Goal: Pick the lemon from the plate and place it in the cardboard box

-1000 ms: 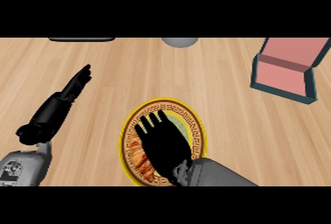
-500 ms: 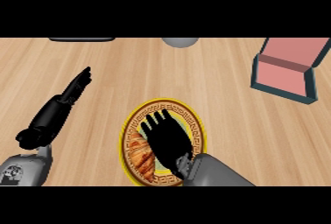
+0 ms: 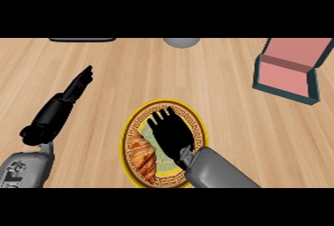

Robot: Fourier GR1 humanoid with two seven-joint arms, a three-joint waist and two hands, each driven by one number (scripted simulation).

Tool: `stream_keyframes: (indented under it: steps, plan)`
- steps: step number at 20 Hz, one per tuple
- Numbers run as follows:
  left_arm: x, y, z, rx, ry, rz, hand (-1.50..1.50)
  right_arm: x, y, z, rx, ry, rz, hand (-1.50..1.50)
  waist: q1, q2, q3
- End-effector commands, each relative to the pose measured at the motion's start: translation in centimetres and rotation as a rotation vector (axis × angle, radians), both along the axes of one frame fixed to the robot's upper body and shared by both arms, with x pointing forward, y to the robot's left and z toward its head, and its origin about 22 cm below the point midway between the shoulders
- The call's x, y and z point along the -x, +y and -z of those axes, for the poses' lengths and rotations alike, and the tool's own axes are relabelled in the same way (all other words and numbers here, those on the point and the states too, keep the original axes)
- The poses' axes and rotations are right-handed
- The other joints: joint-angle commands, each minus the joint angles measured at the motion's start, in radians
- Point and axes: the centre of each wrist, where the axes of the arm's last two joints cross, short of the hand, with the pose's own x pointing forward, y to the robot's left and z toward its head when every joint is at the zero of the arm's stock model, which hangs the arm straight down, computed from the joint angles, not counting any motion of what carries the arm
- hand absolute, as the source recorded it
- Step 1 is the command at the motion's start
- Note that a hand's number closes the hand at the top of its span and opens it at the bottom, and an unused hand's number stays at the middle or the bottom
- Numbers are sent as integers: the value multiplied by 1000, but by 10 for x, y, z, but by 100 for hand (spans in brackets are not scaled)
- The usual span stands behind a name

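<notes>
A round plate [image 3: 132, 122] with a yellow rim and dark patterned band lies on the wooden counter in the lower middle of the head view. My right hand [image 3: 171, 137] hovers right over its middle, open, its fingers straight and spread toward the far side. No lemon shows; the hand covers much of the plate. The cardboard box [image 3: 282, 76], pink inside with dark teal walls and its flap raised, stands open at the far right. My left hand [image 3: 62, 106] rests open at the left, well away from the plate.
An orange-brown pastry-like item [image 3: 143, 154] lies on the plate's left part beside my right hand. A grey rounded object [image 3: 181, 42] and a flat dark object [image 3: 81, 39] sit at the counter's far edge. Bare wood stretches between plate and box.
My right hand and forearm have shifted slightly right and a little farther over the plate. The left hand, plate and box have not moved.
</notes>
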Motion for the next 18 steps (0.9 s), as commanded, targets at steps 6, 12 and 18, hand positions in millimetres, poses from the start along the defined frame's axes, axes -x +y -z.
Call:
stream_keyframes:
  steps: [6, 12, 18]
  plan:
    - [-3, -2, 11, 4, 2, -18, 0, 1, -8, 16, -61, -84, -190, 150, -2, 1, 0]
    - [10, -11, 10, 6, 9, 5, 0, -11, -37, 23, -154, -116, -232, 150, 2, -1, 0]
    - [-1, -9, -3, 16, 0, -22, 0, -31, -131, 12, -374, 15, -290, 150, -8, 0, 1]
